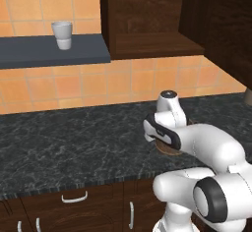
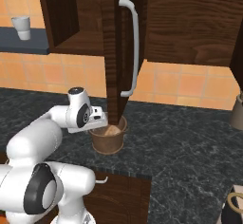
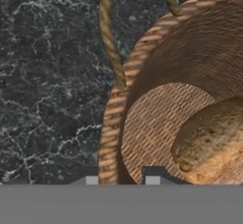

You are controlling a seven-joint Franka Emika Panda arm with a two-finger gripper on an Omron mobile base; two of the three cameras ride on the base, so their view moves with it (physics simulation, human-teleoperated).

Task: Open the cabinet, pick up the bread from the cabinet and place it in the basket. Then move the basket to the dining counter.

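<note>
With the bread (image 3: 213, 142) already in the basket (image 2: 108, 140) on the black tabletop (image 1: 74, 142), and the fingers (image 3: 153, 174) clenched on the basket's rim, lift straight up, keep it level, and clear the open cabinet (image 2: 111, 52) door.

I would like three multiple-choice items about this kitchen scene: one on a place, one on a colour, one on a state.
1. Where is the bread?
A. in the basket
B. on the shelf
C. in the cabinet

2. What colour is the cup?
A. red
B. white
C. black

3. How is the cabinet door?
A. shut
B. missing
C. swung open

Answers:
1 A, the hand view shows it on the woven bottom.
2 B, it stands pale on the dark shelf.
3 C, its edge faces the right base camera.
</note>
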